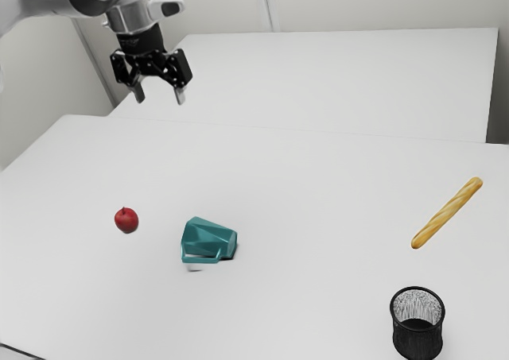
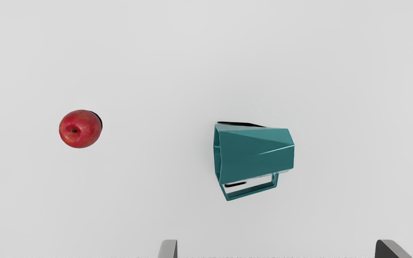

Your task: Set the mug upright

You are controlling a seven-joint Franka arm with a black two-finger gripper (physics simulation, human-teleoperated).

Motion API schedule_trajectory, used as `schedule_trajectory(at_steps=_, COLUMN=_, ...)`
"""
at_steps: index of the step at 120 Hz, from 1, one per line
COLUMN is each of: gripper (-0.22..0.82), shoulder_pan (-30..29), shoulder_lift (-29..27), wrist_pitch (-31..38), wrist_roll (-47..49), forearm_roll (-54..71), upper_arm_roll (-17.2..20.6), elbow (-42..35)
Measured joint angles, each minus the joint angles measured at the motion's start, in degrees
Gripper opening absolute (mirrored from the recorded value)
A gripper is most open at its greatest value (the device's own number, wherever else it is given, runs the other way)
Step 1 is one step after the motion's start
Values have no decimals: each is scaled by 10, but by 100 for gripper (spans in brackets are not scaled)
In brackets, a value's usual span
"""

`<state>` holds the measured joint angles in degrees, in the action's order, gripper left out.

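One faceted, glossy teal mug (image 2: 258, 152) lies sideways, its handle angular.

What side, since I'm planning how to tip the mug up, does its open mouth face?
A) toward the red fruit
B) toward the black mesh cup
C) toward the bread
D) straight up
A: the mug lies on its side, with its open end nearer the red fruit.

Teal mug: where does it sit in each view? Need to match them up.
Exterior view: mug on its side, left of centre, below mid-height.
Wrist view: near mid-picture, handle on the side toward the open end effector.
Shared landmark: red fruit, off the mug's wide end.
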<state>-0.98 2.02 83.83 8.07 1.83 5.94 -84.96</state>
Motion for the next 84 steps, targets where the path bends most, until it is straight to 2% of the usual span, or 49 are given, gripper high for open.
schedule_trajectory(at_steps=44, gripper=60, shoulder_pan=-14, shoulder_lift=-3, wrist_pitch=3, wrist_roll=-4, forearm_roll=-8, upper_arm_roll=1, elbow=-7)
schedule_trajectory(at_steps=74, gripper=60, shoulder_pan=-33, shoulder_lift=-18, wrist_pitch=6, wrist_roll=-5, forearm_roll=-39, upper_arm_roll=8, elbow=-67)
schedule_trajectory(at_steps=84, gripper=60, shoulder_pan=-38, shoulder_lift=-34, wrist_pitch=18, wrist_roll=-18, forearm_roll=-59, upper_arm_roll=8, elbow=-109)
